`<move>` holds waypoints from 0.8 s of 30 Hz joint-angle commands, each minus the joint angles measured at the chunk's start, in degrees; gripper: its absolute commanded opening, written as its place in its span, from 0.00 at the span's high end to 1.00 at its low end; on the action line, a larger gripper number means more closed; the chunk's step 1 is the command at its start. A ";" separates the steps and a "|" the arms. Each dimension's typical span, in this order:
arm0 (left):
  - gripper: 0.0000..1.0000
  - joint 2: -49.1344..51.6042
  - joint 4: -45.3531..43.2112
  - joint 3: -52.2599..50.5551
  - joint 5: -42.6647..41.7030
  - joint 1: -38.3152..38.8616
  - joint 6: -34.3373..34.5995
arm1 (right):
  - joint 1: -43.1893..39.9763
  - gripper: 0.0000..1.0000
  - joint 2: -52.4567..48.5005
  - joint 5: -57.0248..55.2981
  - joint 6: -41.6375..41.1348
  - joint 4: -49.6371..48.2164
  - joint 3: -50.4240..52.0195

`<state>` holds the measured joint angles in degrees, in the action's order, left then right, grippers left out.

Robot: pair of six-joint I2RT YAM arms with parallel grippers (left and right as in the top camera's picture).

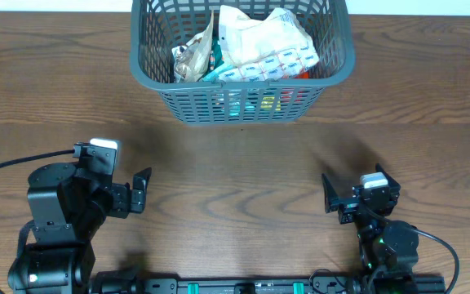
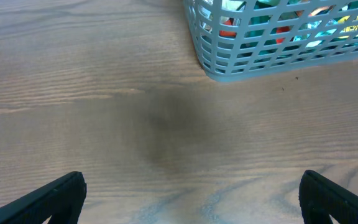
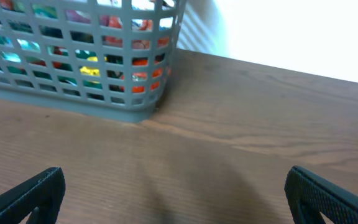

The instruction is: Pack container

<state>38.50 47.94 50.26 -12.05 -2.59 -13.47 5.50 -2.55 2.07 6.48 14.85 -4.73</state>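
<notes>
The container, a dark grey slotted basket [image 1: 145,69], stands at the far middle of the table, filled with several packets, among them a white pouch [image 1: 263,45] and a tan bag [image 1: 192,55]. Its corner shows in the left wrist view [image 2: 229,65] and in the right wrist view [image 3: 129,106]. My left gripper [image 1: 141,192] is open and empty at the near left, over bare table [image 2: 191,199]. My right gripper [image 1: 330,193] is open and empty at the near right [image 3: 176,199]. Both are well short of the basket.
The brown wooden table [image 1: 235,163] lies between the grippers and the basket. A black rail [image 1: 243,286] runs along the near edge between the arm bases. A pale wall [image 3: 303,31] lies past the table's far right edge.
</notes>
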 commanded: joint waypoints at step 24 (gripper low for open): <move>0.01 -0.02 -0.07 0.20 -0.55 -0.24 0.07 | -1.22 0.01 0.72 -12.74 -7.10 -0.74 0.31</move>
<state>38.52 47.97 50.26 -12.05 -2.59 -13.50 5.04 -2.35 -9.26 1.37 14.26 -4.73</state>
